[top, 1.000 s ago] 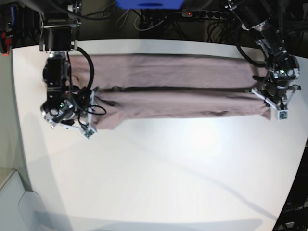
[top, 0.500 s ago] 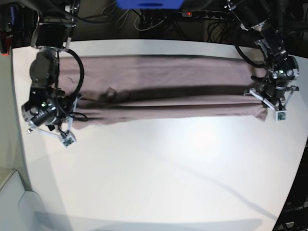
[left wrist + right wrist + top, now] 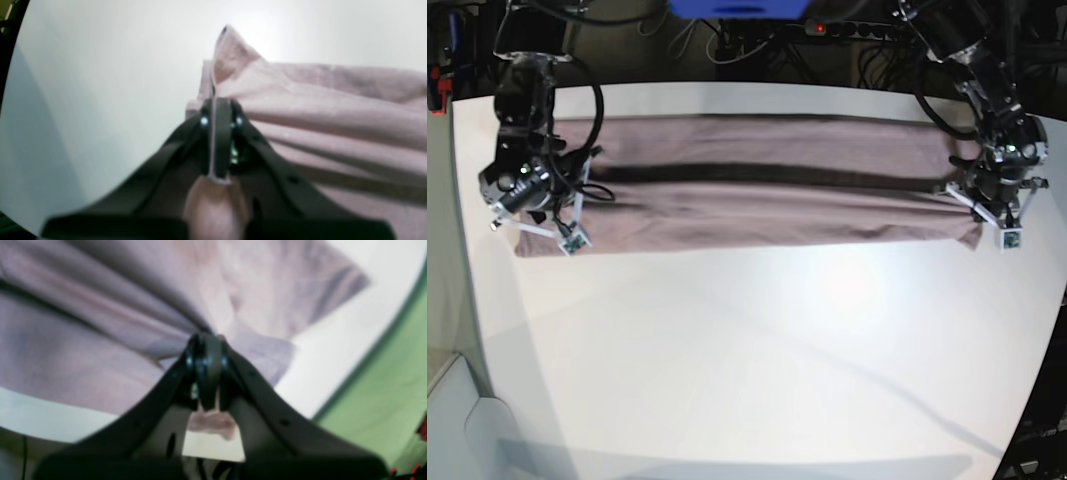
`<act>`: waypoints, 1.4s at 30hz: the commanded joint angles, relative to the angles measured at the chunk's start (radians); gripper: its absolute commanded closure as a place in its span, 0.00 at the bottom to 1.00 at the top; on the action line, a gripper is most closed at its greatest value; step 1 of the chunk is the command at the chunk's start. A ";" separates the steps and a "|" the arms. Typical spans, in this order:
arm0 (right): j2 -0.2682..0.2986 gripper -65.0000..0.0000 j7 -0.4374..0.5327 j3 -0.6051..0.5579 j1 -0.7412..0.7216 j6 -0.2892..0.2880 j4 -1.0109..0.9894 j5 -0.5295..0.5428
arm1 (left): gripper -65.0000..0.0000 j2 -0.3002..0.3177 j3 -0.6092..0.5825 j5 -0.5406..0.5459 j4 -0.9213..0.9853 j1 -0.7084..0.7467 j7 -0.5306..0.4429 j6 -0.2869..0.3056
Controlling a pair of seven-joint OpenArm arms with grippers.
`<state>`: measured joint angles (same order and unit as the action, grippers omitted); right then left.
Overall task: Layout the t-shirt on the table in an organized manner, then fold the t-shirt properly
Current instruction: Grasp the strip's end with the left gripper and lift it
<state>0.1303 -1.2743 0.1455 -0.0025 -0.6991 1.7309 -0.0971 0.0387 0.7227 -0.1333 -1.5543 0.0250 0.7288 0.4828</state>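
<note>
Cloth, a dusty-pink soft short-sleeved t-shirt [image 3: 757, 195], lies as a long folded band across the far part of the large smooth white table [image 3: 757, 360], running from 9 to 3 o'clock in the base view. Each end is pinched so the band can be kept taut and straight: the left tool [image 3: 217, 133], at 3 o'clock, is clamped on a thin edge of the fabric, with a peaked corner rising just beyond it; the right tool [image 3: 206, 366], at 9 o'clock, is likewise closed on a gathered fold. A dark lengthwise crease suggests the sides are already folded inward.
</note>
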 commanded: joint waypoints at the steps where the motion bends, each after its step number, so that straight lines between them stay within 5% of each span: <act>1: 0.009 1.00 0.009 0.006 -0.018 0.001 -0.004 -0.014 | 1.00 0.017 0.004 -0.007 -0.027 -0.007 -0.019 -0.012; 5: 0.009 0.99 0.040 0.006 -0.027 0.001 -0.078 -0.014 | 1.00 0.020 0.004 -0.007 -0.028 -0.006 -0.019 -0.012; 14: 0.007 0.60 0.049 0.006 -0.037 0.001 -0.104 -0.014 | 0.99 0.030 0.001 -0.007 -0.030 0.033 0.045 -0.012; 19: 0.004 0.53 0.051 0.006 -0.035 0.001 -0.104 -0.011 | 0.99 0.053 0.002 -0.002 -0.079 0.029 0.117 -0.011; 22: 0.004 0.53 0.051 0.006 -0.035 0.001 -0.104 -0.010 | 0.88 0.057 0.002 0.048 -0.131 0.043 0.122 -0.011; 27: 0.004 0.53 0.051 0.006 -0.035 0.001 -0.104 -0.010 | 0.37 0.068 0.002 0.105 -0.174 0.071 0.163 -0.011; 29: 0.004 0.53 0.051 0.006 -0.037 0.001 -0.104 -0.010 | 0.27 0.073 0.002 0.105 -0.185 0.083 0.165 -0.011; 42: 0.002 0.53 0.078 0.006 -0.032 0.001 -0.104 -0.010 | 0.33 0.080 0.123 0.106 -0.143 0.137 0.154 0.006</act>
<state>0.1291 -1.2022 0.1486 -0.0265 -0.6991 1.6157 -0.1005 0.1093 0.8474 -0.0380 -1.6875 0.1684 0.8959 0.4816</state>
